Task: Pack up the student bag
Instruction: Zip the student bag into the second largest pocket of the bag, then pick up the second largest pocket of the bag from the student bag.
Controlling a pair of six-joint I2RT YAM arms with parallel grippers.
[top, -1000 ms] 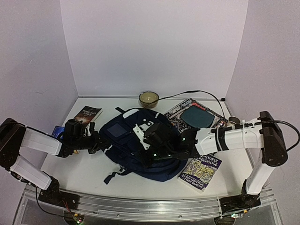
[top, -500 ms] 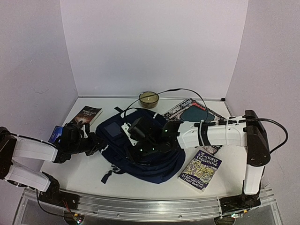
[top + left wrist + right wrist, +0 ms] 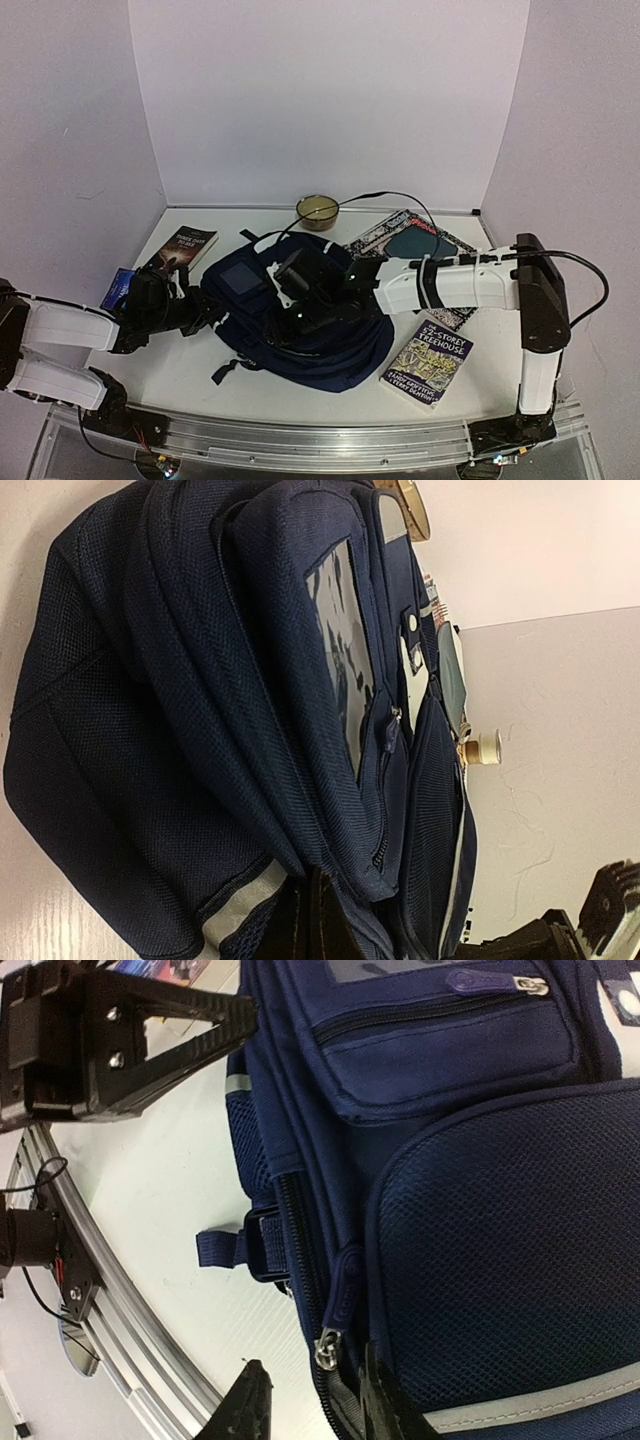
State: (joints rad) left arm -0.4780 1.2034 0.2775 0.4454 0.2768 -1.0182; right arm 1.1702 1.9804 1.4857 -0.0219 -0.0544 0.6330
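The student bag [image 3: 330, 330], a navy backpack with a pale stripe, lies flat mid-table and fills both wrist views [image 3: 200, 680] [image 3: 480, 1190]. My left gripper [image 3: 200, 308] is at the bag's left edge; in its wrist view the dark fingers [image 3: 312, 925] are shut on a fold of bag fabric beside the grey stripe. My right gripper [image 3: 280, 325] reaches across the bag to its near-left side. Its jaws [image 3: 315, 1405] stand open, astride the zipper track, with the navy zipper pull [image 3: 340, 1295] and metal slider [image 3: 325, 1348] just above them, not pinched.
A dark paperback [image 3: 188, 245] and a small blue item [image 3: 120, 285] lie at the left. A bowl [image 3: 318, 210] stands at the back, a magazine with a dark pad [image 3: 415, 242] back right, a Treehouse book [image 3: 428, 368] front right. A cable loops behind the bag.
The right arm has swept left across the bag and its jaws have opened off the zipper pull. The bag and the left gripper have shifted left.
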